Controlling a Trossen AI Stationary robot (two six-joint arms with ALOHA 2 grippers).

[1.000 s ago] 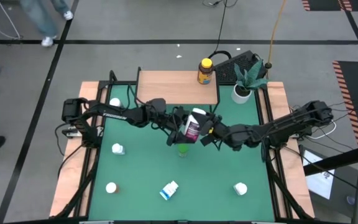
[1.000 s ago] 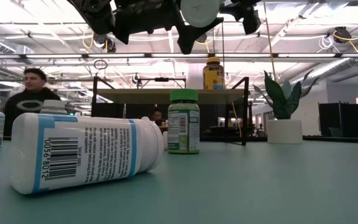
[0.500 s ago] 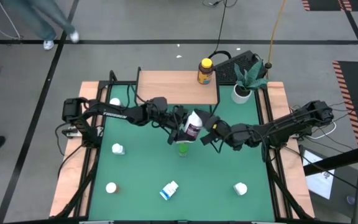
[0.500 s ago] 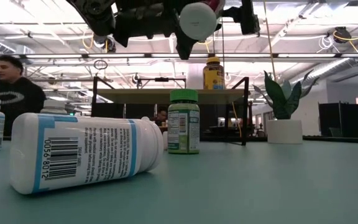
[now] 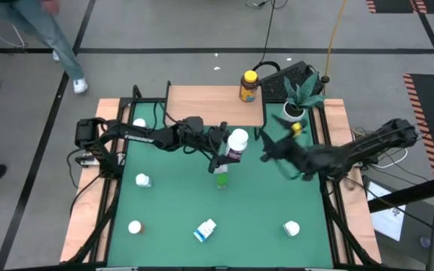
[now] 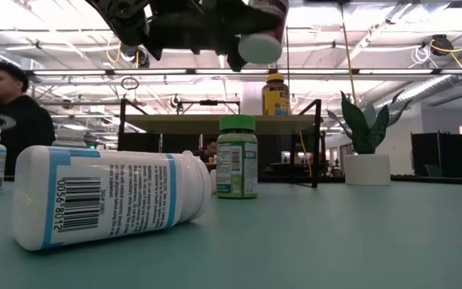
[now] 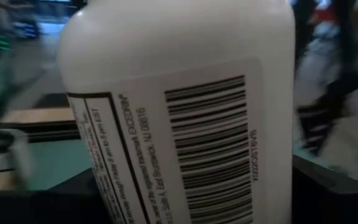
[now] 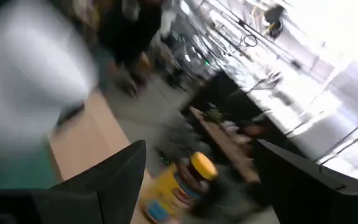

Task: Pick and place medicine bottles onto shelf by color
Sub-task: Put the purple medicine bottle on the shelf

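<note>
Jaws on your left gripper (image 5: 223, 150) pinch the white-capped bottle with the purple label (image 5: 236, 145), lifted above the green bottle (image 5: 221, 180) near the middle of the desk (image 5: 262, 203). Your right gripper (image 5: 266, 153) sits apart at the held bottle's 3 o'clock, jaws spread and empty. From the held bottle, the shelf (image 5: 202, 105) lies at 12 o'clock, with the amber yellow-capped bottle (image 5: 248, 86) on its far right corner. Toward 6 o'clock, a blue-labelled bottle (image 5: 205, 229) lies on its side
</note>
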